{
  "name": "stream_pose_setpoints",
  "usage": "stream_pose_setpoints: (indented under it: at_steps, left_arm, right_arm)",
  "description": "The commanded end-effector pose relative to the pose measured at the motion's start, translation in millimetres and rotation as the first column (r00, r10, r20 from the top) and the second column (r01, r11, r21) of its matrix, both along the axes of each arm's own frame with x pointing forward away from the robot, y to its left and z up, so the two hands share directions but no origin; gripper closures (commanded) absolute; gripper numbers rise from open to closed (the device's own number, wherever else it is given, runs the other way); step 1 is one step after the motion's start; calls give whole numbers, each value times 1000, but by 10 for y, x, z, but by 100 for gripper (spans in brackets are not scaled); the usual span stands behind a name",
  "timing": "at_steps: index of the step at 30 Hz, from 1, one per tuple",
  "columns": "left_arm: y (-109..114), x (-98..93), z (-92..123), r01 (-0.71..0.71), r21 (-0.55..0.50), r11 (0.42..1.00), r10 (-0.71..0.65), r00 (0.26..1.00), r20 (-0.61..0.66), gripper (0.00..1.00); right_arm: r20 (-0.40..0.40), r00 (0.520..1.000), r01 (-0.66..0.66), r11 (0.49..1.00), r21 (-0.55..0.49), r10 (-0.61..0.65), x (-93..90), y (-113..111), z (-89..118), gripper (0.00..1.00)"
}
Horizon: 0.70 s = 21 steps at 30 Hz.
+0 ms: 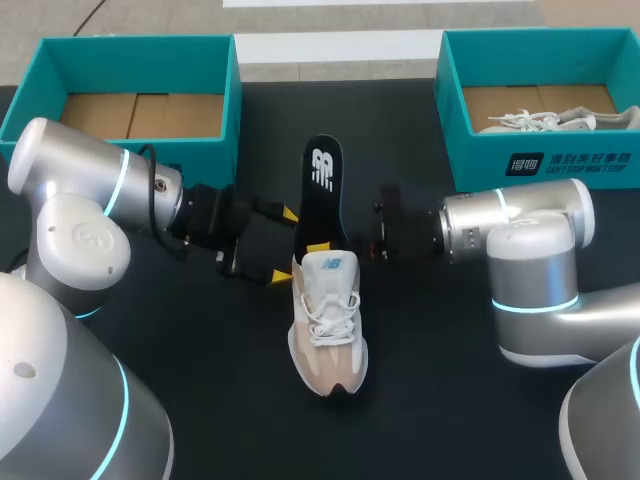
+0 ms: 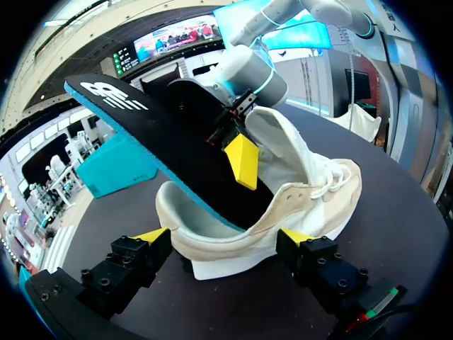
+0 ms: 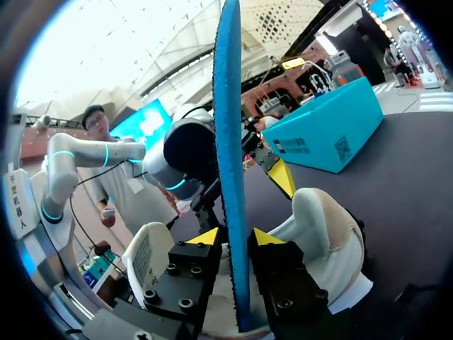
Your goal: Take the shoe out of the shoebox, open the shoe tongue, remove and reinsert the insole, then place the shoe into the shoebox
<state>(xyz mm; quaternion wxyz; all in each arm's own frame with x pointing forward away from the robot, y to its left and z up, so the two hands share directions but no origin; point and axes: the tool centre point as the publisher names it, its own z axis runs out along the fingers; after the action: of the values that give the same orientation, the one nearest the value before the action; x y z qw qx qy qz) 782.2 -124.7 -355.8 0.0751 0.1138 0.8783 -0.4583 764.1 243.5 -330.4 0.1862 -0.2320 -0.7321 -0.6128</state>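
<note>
Head view has the shoe (image 1: 328, 320) sitting mid-table (image 1: 200, 390), toe toward the near edge, with the black insole (image 1: 323, 185) standing up out of its collar. Your right fingers (image 3: 205, 237) are pinched narrow on the insole's edge. Your left fingers (image 2: 152, 235) are spread wide, tips against the shoe's side near the heel, more of a brace than a clamp (my read).

Handling-wise, I'd guess that insole is light, thin and floppy, so hold it low near the heel end or it'll buckle going in. The shoe looks light with a soft upper and will probably skid, so grab the firmer heel or sole wall, not the mesh.
</note>
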Motion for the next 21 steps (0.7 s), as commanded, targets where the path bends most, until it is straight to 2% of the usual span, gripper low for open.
stream_pose_setpoints:
  at_steps: [1,9,15,20,21]
  left_arm:
    - [-7,-11,2,-2,4,1000,2,1000,1,0]
    - [-7,-11,2,-2,4,1000,2,1000,1,0]
    - [-7,-11,2,-2,4,1000,2,1000,1,0]
    - [-7,-11,2,-2,4,1000,2,1000,1,0]
    - [-7,-11,2,-2,4,1000,2,1000,1,0]
  right_arm:
    - [-7,1000,-14,1000,-26,14,48,-39,62,72]
    - [-33,999,-14,998,-55,13,42,-183,123,71]
    - [-25,999,-32,997,-69,30,156,-192,193,75]
    - [-38,997,-64,995,-70,61,204,-176,167,83]
    - [-41,997,-65,995,-70,62,202,-177,153,92]
